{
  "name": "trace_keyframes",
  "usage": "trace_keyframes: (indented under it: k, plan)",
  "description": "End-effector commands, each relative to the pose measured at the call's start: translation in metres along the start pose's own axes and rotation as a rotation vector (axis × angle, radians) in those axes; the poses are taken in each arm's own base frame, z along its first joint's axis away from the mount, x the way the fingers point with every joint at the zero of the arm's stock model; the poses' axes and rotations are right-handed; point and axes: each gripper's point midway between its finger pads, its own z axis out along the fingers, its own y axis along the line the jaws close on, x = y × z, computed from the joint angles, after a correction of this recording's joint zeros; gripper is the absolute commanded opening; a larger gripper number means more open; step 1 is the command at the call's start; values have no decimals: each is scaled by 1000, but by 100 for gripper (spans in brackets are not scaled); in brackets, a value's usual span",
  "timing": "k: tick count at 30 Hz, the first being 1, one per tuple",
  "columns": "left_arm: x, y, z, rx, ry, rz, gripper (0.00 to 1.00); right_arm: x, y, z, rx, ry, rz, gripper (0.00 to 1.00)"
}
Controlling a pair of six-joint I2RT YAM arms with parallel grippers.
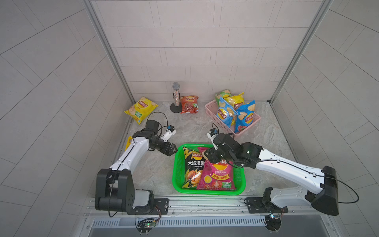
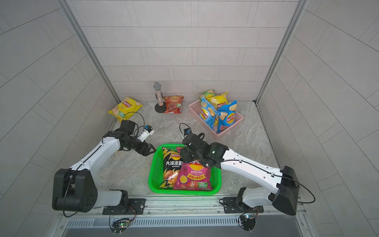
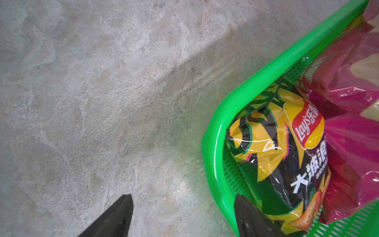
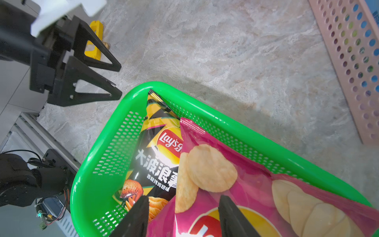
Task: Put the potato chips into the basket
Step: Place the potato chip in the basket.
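Right claw [image 4: 182, 198] parted astride magenta bag [image 4: 256, 184] in green basket [image 4: 80, 184]; left claw [image 3: 183, 196] spread, empty; risk: foil snagging a finger, bag dragged out

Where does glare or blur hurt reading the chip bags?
In both top views, a white hotspot washes out part of the food picture on the black Lay's bag; right wrist view: glare flares on the magenta Lay's bag beside its logo; left wrist view: thin glare streaks cross the black bag, the magenta one looks soft.
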Motion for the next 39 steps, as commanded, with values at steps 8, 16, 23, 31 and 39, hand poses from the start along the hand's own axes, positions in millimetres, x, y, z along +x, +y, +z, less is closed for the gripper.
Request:
trace_keyframes:
  k: [8,16,23,31,39]
  plan:
    - [2,-2,0,0,-2,0,85,42,16,21,56,120,-99,56]
    - [2,-2,-1,-7,0,4,85,60,-17,33,215,170,-173,54]
    - [2,-1,0,-9,3,-3,85,73,-27,38,254,222,-218,53]
    - [-9,16,-14,-113,16,-1,85,15,14,2,103,49,-194,59]
    - [-42,68,-48,-292,-18,-66,87,-41,5,-40,61,-147,-118,65]
